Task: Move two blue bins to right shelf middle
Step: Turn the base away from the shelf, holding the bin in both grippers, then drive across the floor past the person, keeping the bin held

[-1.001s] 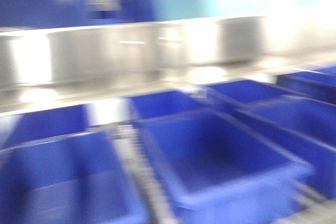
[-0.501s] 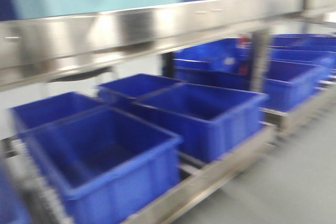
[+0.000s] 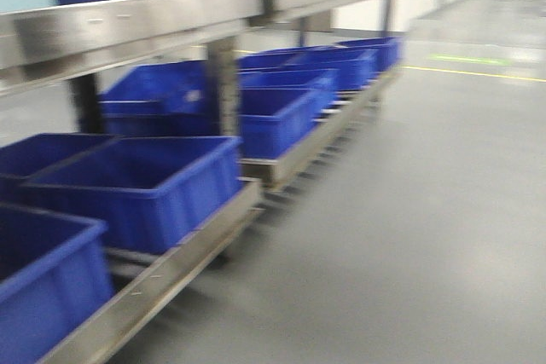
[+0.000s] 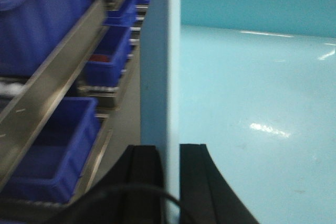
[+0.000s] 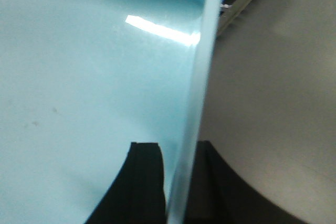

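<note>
The wrist views are showing the left pincer (image 4: pixel 170 158) and right pincer (image 5: pixel 178 163) each clamping a wall of a pale blue bin (image 4: pixel 252 103). The front view and left wrist view are showing the steel shelf (image 3: pixel 171 14) holding dark blue bins (image 3: pixel 145 181) beside grey floor (image 3: pixel 409 210).

- The place was a warehouse or stockroom: long steel shelves (image 3: pixel 128 19) ran in a row beside an open aisle.
- Many identical blue bins (image 3: pixel 145 181) stood on the shelf levels.
- The bare grey floor (image 3: pixel 409 210) carried a painted yellow line (image 3: pixel 478 73).
</note>
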`<state>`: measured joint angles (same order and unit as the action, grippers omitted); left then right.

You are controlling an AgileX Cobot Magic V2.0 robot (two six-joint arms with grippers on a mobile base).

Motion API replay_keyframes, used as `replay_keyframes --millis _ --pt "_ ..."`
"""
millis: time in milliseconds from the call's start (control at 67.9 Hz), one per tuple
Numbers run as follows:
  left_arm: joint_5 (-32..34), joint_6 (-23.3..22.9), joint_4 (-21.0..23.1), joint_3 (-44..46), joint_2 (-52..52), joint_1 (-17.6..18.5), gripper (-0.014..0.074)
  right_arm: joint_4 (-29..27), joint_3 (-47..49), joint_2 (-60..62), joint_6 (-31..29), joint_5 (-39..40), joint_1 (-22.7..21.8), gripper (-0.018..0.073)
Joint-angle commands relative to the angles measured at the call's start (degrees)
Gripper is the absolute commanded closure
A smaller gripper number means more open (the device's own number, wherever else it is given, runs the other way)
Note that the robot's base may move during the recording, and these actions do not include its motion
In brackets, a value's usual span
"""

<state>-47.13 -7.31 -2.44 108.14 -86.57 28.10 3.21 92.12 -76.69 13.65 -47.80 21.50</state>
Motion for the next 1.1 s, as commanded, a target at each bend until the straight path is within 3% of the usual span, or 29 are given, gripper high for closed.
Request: replay_keyframes --millis 0,1090 --pt "4.85 -0.39 1.83 0.58 0.98 0.20 0.0707 -0.23 0.41 0.89 -1.06 1.95 -0.07 0.0712" --pt "4.85 -0.39 1.83 0.58 0.98 0.20 0.0707 -0.23 0.41 0.89 -1.06 1.95 -0.07 0.0712"
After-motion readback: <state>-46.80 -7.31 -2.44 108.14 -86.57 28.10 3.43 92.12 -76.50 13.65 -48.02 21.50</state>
